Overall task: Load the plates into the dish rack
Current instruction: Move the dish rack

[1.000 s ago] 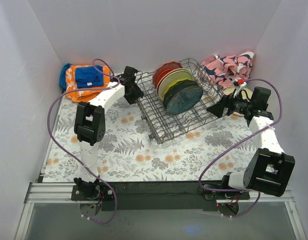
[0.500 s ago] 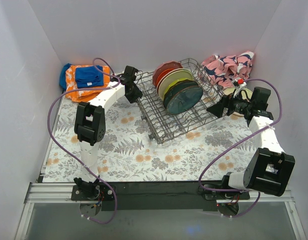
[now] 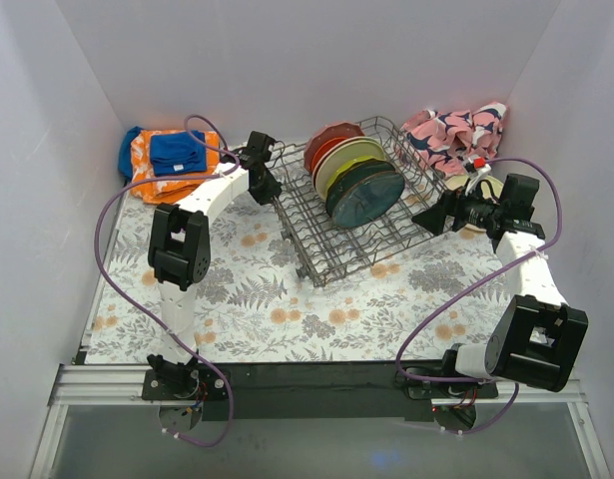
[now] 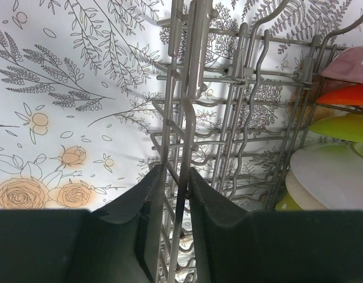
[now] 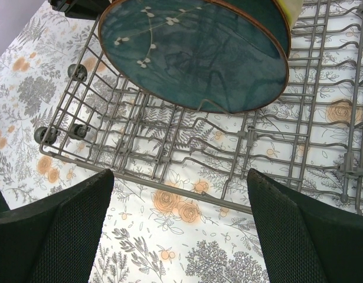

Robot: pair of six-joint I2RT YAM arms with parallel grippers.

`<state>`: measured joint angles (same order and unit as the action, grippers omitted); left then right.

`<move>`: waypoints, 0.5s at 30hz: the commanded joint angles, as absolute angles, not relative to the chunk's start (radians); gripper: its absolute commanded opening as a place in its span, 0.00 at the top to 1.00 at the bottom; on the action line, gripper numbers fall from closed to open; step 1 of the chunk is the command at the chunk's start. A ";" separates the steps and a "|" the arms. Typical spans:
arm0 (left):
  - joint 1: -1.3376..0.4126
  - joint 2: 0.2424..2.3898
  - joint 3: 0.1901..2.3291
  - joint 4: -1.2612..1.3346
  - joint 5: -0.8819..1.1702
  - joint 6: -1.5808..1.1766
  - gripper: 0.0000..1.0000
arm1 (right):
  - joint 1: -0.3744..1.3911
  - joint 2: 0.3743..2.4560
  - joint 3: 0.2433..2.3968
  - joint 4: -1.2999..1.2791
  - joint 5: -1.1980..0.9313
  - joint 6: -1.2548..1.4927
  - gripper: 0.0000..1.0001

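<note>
Currently the right gripper sits right of centre in the top view, fingers spread wide and empty, likely staged for the next plate. Further back, the left gripper is closed narrow on the left rim wire of the dish rack, probably bracing it against sliding. Inside, the teal plate stands on edge, fronting the row. Upper right, one pale plate lies flat behind the right wrist, not yet loaded.
</note>
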<state>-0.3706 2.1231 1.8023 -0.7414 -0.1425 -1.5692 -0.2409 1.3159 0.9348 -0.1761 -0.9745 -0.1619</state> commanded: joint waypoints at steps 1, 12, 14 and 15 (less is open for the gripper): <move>-0.376 2.105 1.825 -0.752 -0.175 -1.568 0.82 | -0.238 1.324 0.968 -0.176 -0.980 -0.181 0.02; -0.376 2.083 1.810 -0.739 -0.181 -1.562 0.96 | -0.236 1.324 0.969 -0.178 -0.977 -0.186 0.02; -0.374 2.076 1.799 -0.729 -0.181 -1.563 0.97 | -0.236 1.324 0.969 -0.179 -0.977 -0.186 0.02; -0.374 2.071 1.795 -0.727 -0.183 -1.565 0.97 | -0.236 1.325 0.969 -0.181 -0.977 -0.187 0.02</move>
<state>-0.3752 2.1231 1.8019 -0.7368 -0.1616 -1.5581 -0.2409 1.3178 0.9348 -0.1822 -0.9710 -0.1650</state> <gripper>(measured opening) 0.138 0.979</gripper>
